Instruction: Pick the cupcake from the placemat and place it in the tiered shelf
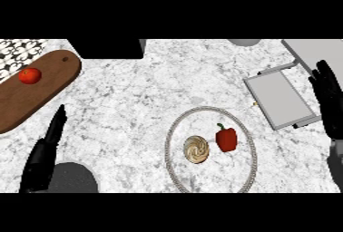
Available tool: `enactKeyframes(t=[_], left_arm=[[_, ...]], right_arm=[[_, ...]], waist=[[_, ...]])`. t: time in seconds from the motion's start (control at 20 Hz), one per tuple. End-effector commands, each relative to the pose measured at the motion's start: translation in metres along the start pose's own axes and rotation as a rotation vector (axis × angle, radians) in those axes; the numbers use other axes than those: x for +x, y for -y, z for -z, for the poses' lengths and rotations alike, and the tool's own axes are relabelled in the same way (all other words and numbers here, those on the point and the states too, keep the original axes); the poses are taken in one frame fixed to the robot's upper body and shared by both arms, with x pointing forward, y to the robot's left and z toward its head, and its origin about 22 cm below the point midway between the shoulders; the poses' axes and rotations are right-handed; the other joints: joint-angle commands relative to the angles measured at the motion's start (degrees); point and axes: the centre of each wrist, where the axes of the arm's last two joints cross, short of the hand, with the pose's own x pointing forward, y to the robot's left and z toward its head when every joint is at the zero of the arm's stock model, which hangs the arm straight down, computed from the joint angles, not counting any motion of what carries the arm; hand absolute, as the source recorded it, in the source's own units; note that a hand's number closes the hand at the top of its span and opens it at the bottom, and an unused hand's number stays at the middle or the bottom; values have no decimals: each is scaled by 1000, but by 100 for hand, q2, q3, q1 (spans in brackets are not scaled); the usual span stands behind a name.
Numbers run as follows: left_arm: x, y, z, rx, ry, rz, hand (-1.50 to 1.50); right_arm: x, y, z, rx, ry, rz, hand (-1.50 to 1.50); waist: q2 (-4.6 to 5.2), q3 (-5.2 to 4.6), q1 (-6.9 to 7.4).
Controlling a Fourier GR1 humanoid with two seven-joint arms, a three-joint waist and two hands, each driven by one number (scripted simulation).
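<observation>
Two things sit on the round placemat [175, 136] in front of me: the cupcake [196, 149], seen from above as a tan swirl, and just to its right a red bell pepper [226, 139], close beside it but with a sliver of mat between them. The mat lies near me, a little right of centre on the marble counter [147, 90].

My right hand [328, 97] is at the far right edge, fingers straight and relaxed, holding nothing. My left hand [48, 145] is at the near left, fingers straight too, also holding nothing. Neither touches the cupcake.

The tiered shelf [281, 97], a grey stepped tray, stands to the right and farther away, just left of my right hand.

Far left, a wooden cutting board [47, 86] carries a small red tomato [29, 75].

The risks, as I judge them: the pepper crowds the cupcake's right side, so if I come in from the right my fingers may knock the pepper or close on it instead. The cupcake looks soft on top, so curling over it could crush it. On the carry, I could clip the shelf's near edge.
</observation>
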Motion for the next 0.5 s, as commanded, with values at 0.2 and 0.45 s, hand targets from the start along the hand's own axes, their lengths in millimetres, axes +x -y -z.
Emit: enactKeyframes(t=[0.2,0.45], left_arm=[[-22,-8,9,-8,-343,-237,0],[-26,19,8,-95,-467,-365,0]], right_arm=[[21,-15,-34,-75,246,-50,150],[-67,-21,-90,-206,-182,-194,150]], waist=[[91,-137,-380],[127,-128,-355]])
